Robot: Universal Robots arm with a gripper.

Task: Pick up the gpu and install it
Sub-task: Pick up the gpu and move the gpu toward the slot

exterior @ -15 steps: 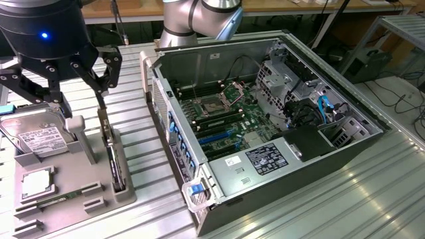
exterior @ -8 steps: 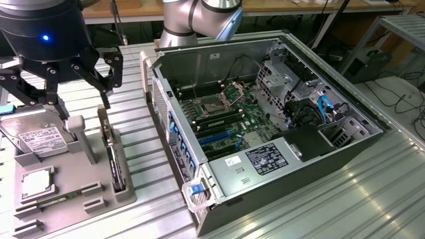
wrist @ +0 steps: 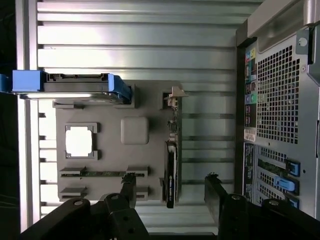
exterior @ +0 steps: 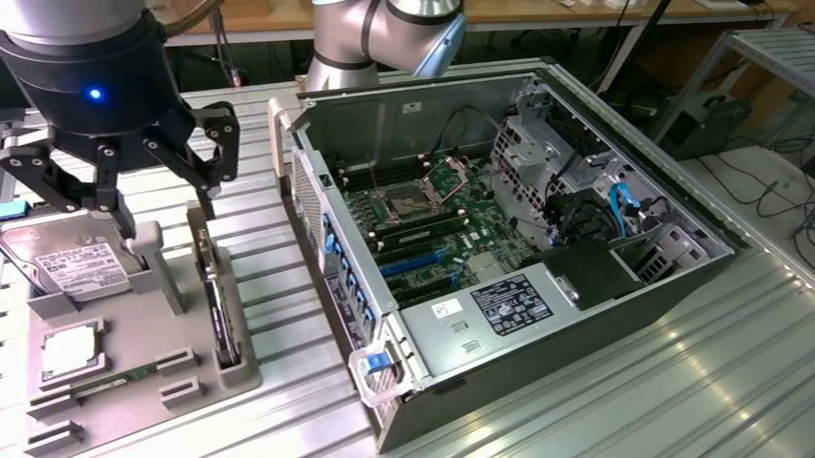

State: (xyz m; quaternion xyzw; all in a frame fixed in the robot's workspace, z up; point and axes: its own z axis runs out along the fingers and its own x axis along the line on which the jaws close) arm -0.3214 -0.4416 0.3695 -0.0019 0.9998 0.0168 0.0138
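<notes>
Hovering released, fingers spread wide, the hand [exterior: 163, 212] straddles the gpu [wrist: 171, 165] just beneath it without gripping. A clean grasp, I judge, needs the fingers centred across the card's thin edge and square to its faces. The gpu stands on edge in a grey holder [exterior: 140, 339] on the bench [exterior: 637, 382], thin and black, with a pale bracket [wrist: 175, 94] at one end.

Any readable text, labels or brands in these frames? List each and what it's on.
No text is legible.
Black label on the computer case: too small to read.
White sticker beside it: unreadable.
Hard drive label: blurred.
Rear panel sticker: unreadable.
</notes>
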